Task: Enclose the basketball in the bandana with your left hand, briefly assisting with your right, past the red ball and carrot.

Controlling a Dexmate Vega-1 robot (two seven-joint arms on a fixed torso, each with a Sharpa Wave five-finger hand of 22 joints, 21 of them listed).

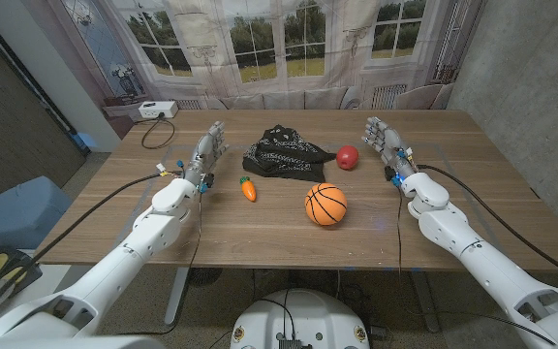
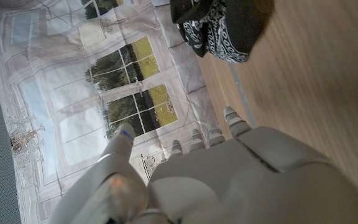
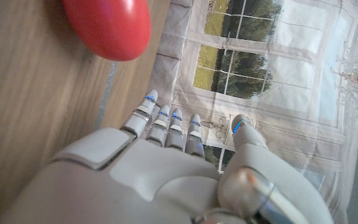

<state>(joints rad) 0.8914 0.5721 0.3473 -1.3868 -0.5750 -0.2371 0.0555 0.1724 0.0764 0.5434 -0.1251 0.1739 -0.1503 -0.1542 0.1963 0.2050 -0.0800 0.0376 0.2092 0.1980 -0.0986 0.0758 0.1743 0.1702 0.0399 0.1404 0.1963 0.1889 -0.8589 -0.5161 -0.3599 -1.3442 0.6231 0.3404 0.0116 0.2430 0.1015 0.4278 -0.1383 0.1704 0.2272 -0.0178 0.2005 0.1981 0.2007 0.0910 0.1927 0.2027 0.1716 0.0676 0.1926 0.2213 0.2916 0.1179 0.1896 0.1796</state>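
An orange basketball (image 1: 325, 205) sits on the wooden table (image 1: 260, 237) near its front middle. Behind it lies a crumpled black bandana (image 1: 282, 155) with white patterning, seen also in the left wrist view (image 2: 225, 28). A red ball (image 1: 347, 156) rests just right of the bandana and shows close in the right wrist view (image 3: 109, 26). A small carrot (image 1: 248, 189) lies left of the basketball. My left hand (image 1: 204, 155) stands at the table's left, fingers apart and straight, holding nothing. My right hand (image 1: 386, 143) stands at the right, likewise empty, a short way from the red ball.
A white power strip (image 1: 155, 111) with a cable lies at the table's far left corner. A printed window backdrop (image 1: 279, 48) hangs behind the table. Cables run along both arms.
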